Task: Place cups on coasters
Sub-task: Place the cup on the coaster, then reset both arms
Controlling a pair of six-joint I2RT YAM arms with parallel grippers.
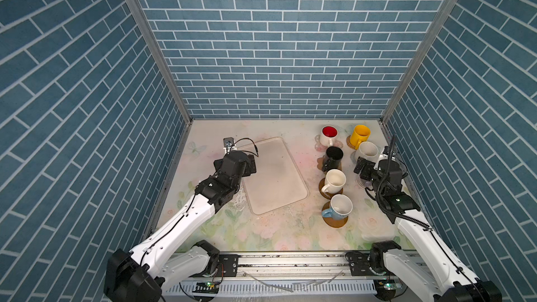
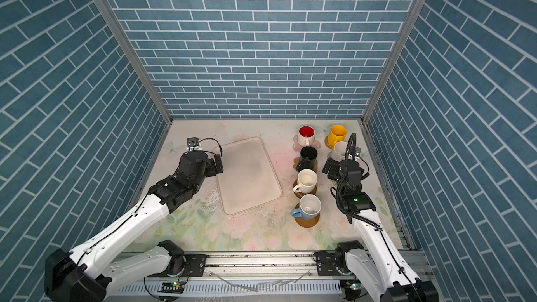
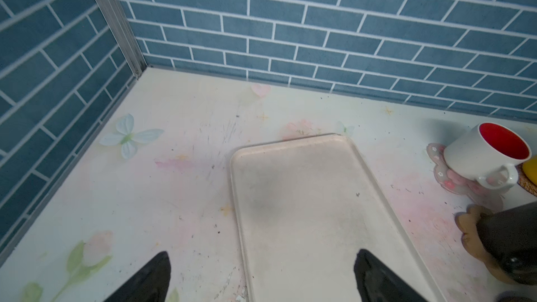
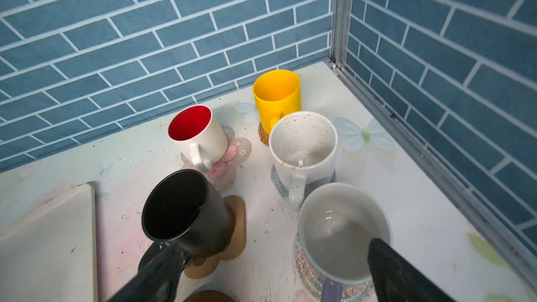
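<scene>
Landmark: a large cream tray [image 1: 273,175] lies bare at mid-table; every place below is given from it.
Row just right of the tray, far to near, 4 cups: white cup with red inside [image 1: 329,135] on the pink flower coaster [image 4: 232,152]; black cup [image 1: 333,156] on the brown paw-print coaster [image 4: 235,228]; plain cream cup [image 1: 334,181] on the first brown disc [image 1: 321,183]; light blue cup [image 1: 340,209] on the second brown disc [image 1: 337,223].
Row farther right of the tray, far to near, 3 cups: yellow cup [image 4: 276,94] on the rattan coaster [image 4: 263,135]; speckled cream cup [image 4: 303,140] on the blue woven coaster [image 4: 276,180]; lavender cup [image 4: 334,228] on the whitish spiral coaster [image 4: 302,265].
Fit: all 7 cups stand upright; the light blue cup sits off-centre, toward its disc's far edge.
Left gripper [image 3: 261,254]: jaws spread wide, empty, hovering over the tray's left edge.
Right gripper [image 4: 274,246]: jaws spread wide, grasping nothing, well right of the tray; one finger hangs over the lavender cup's mouth, the other beside the black cup's handle.
Done: 7 of 7 cups appear seated on coasters.
Left to do: likely only drawing the right arm clear without nudging the lavender or black cup.
</scene>
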